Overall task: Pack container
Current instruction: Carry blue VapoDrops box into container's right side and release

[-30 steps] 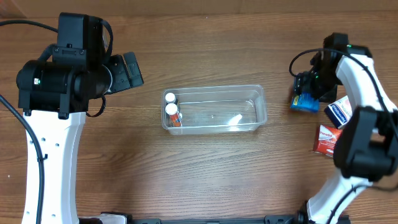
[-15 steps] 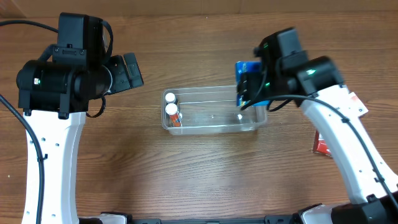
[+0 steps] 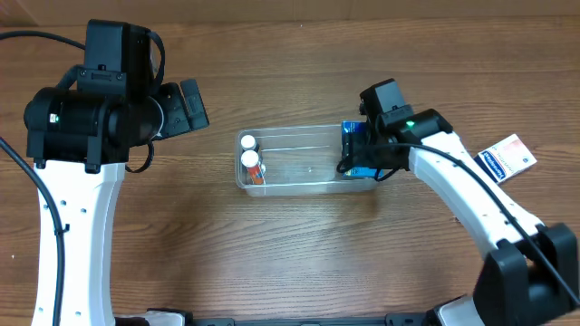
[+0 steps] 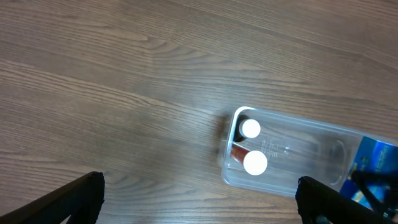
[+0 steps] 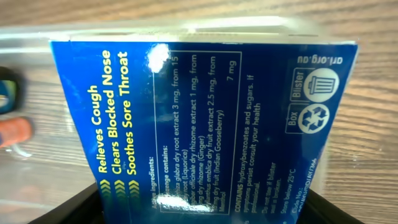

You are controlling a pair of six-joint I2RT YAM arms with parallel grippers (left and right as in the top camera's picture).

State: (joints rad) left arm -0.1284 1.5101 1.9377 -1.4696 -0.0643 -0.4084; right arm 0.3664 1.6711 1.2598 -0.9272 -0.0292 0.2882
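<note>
The clear plastic container (image 3: 308, 129) lies mid-table. Two white-capped bottles (image 3: 251, 163) stand at its left end. My right gripper (image 3: 361, 156) is opening around a blue medicine box (image 3: 353, 145) at the container's right end, partly inside. In the right wrist view the blue box (image 5: 199, 118) fills the frame, with the container's wall (image 5: 186, 28) behind it. My left gripper (image 3: 186, 107) is open and empty, up to the left of the container. The left wrist view shows the container (image 4: 292, 121), the bottles (image 4: 255, 163) and the blue box (image 4: 376, 168).
A white and blue box (image 3: 507, 158) lies on the wooden table to the right of the container. My right arm (image 3: 471, 204) stretches across the table's right side.
My right gripper has carried the blue box from the far right to above the container, then lower into its right end. The left arm has not moved.
</note>
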